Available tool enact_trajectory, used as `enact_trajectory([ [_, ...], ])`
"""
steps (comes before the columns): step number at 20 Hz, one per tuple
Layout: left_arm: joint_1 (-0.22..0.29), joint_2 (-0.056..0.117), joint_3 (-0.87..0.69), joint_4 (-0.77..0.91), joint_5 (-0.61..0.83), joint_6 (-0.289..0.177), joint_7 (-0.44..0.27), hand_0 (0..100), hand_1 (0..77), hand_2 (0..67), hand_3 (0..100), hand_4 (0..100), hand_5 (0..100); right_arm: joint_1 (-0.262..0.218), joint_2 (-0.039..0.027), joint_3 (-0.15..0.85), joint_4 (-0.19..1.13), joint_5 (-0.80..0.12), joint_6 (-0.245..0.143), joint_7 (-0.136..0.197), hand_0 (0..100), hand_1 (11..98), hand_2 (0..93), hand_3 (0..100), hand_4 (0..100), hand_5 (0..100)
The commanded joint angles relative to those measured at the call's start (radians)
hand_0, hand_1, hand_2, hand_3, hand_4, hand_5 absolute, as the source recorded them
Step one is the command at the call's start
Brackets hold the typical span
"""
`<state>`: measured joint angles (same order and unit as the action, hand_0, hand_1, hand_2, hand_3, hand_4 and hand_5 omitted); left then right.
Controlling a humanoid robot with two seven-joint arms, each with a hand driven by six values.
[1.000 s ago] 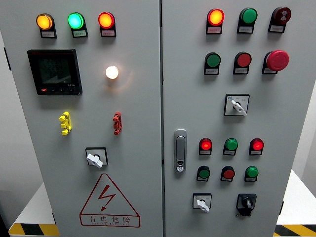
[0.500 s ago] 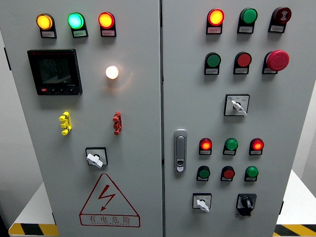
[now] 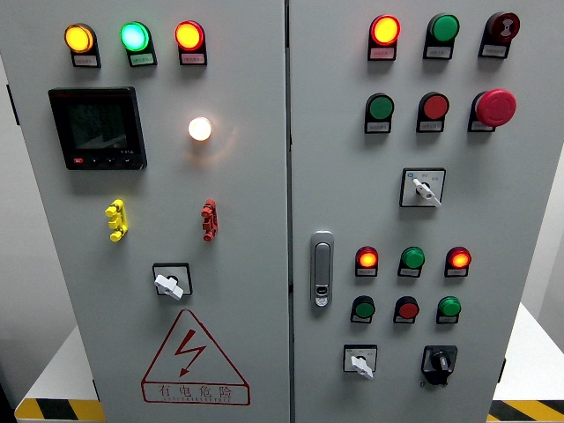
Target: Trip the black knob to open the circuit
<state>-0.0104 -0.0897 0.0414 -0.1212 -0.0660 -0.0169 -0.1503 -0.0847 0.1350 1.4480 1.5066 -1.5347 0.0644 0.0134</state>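
While neither hand is in view, so grip state cannot be told, black knob (image 3: 439, 362) sits panel-mounted, untouched.

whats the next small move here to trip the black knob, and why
Probably bring a hand up toward the black knob at the lower right of the right door. Neither hand is in view, and nothing touches the knob, so the reach has yet to begin.

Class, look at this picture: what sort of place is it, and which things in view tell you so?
Probably an electrical or plant room: a grey control cabinet with lit indicator lamps, a high-voltage warning triangle and a red emergency-stop button.
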Motion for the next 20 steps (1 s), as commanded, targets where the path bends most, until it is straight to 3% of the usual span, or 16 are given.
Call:
enact_trajectory([
  [1, 0.001, 0.001, 0.000, 0.000, 0.000, 0.000, 0.000, 0, 3.0, 13.0, 21, 7, 1, 0.039, 0.0015, 0.003, 0.012, 0.002, -0.001, -0.010, 100, 64.3, 0.0, 87, 97, 100],
  [3, 0.000, 0.001, 0.000, 0.000, 0.000, 0.000, 0.000, 0, 3.0, 13.0, 21, 7, 1, 0.065, 0.0092, 0.003, 0.015, 0.004, -0.001, -0.024, 100, 66.7, 0.0, 87, 97, 100],
  [10, 0.000, 0.001, 0.000, 0.000, 0.000, 0.000, 0.000, 0, 3.0, 13.0, 21, 7, 1, 0.131, 0.0108, 0.009, 0.015, 0.007, -0.003, -0.041, 100, 78.6, 0.0, 85, 93, 100],
  [13, 0.000, -0.001, 0.000, 0.000, 0.000, 0.000, 0.000, 0, 3.0, 13.0, 21, 7, 1, 0.148, 0.0092, 0.023, 0.015, 0.082, -0.008, -0.058, 100, 82.5, 0.0, 85, 92, 100],
  [20, 0.001, 0.001, 0.000, 0.000, 0.000, 0.000, 0.000, 0, 3.0, 13.0, 21, 7, 1, 0.192, 0.0108, 0.049, -0.002, 0.129, -0.008, -0.067, 100, 84.4, 0.0, 85, 92, 100],
])
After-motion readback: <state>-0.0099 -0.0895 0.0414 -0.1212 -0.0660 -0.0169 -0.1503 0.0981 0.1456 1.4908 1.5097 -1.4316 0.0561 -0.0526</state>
